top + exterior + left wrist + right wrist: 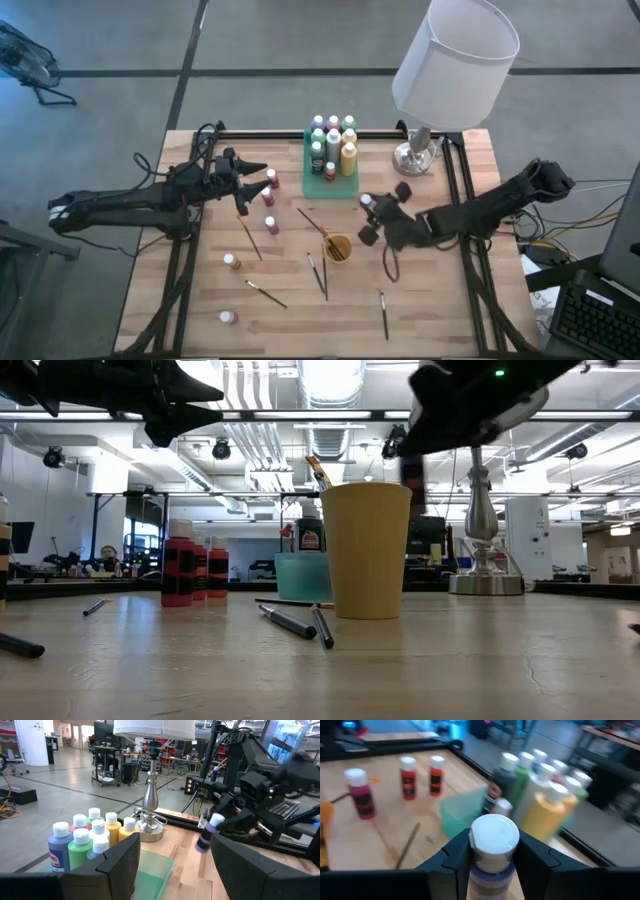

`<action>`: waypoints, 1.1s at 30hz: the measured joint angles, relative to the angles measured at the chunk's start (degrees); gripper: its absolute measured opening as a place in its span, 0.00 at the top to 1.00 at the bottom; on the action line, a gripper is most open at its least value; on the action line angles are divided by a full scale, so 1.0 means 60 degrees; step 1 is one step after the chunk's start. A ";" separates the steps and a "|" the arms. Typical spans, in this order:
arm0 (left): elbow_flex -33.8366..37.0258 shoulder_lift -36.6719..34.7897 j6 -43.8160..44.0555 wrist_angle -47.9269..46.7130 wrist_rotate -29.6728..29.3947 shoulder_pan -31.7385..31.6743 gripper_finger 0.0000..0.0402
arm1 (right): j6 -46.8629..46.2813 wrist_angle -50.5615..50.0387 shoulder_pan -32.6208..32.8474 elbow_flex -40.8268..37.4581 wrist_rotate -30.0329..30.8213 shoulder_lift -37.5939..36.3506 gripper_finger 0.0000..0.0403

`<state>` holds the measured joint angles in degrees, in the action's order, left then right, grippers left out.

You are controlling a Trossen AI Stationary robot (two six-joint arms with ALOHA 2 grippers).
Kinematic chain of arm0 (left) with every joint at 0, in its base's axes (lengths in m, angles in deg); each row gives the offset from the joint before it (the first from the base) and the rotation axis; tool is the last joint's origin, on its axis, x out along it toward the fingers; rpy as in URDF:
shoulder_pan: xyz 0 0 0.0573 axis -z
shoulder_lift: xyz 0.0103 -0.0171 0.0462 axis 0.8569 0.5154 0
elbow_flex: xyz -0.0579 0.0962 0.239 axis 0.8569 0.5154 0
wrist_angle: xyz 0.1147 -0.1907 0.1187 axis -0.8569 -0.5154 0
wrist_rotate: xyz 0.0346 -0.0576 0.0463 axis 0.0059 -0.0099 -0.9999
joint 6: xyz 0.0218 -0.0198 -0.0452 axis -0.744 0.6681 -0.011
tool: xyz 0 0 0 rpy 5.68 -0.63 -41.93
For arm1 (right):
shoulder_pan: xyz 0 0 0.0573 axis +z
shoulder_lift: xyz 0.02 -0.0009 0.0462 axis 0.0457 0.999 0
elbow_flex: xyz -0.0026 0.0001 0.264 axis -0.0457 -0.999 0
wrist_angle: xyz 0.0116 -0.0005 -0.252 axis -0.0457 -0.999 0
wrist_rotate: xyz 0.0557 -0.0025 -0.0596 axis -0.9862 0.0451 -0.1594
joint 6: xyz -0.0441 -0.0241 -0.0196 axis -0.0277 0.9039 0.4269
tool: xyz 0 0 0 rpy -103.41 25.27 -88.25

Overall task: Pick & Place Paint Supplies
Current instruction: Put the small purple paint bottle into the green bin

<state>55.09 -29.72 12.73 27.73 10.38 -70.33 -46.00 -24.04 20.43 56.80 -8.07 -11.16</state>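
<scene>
Purple paint in a white-capped bottle sits clamped between the right gripper's fingers, lifted clear of the table just to the right of the green tray and near the lamp; the left wrist view shows the same bottle hanging in those fingers above the wood. In the tray stand capped bottles of green, yellow, white and blue, packed close together at its back half, with its front part mostly bare. The left gripper hovers above the table's left side with its fingers spread apart and nothing between them, close to two red bottles. A pink bottle stands a little nearer the front edge, another bottle farther left, and a pink one near the front left corner. The yellow cup stands in the middle of the table with a brush leaning in it. Loose brushes lie flat on the wood around the cup, one toward the front right and one toward the front left.
</scene>
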 joint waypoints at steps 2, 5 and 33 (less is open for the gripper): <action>0.0000 0.0002 0.0000 0.0000 -0.0001 0.0000 0.38 | 0.1087 0.1051 -0.0458 -0.0051 -0.0779 0.0083 0.71; 0.0000 0.0000 0.0000 0.0000 0.0000 0.0000 0.38 | 0.1982 0.2045 -0.1079 -0.0054 -0.1663 0.0249 0.72; 0.0000 0.0002 -0.0069 -0.0015 -0.0001 -0.0003 0.38 | 0.1502 0.5195 -0.3970 -0.0082 -0.3594 0.3108 0.73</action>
<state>55.09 -29.71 12.31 27.64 10.37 -70.35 -36.99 7.14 -3.39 56.31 -29.63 7.49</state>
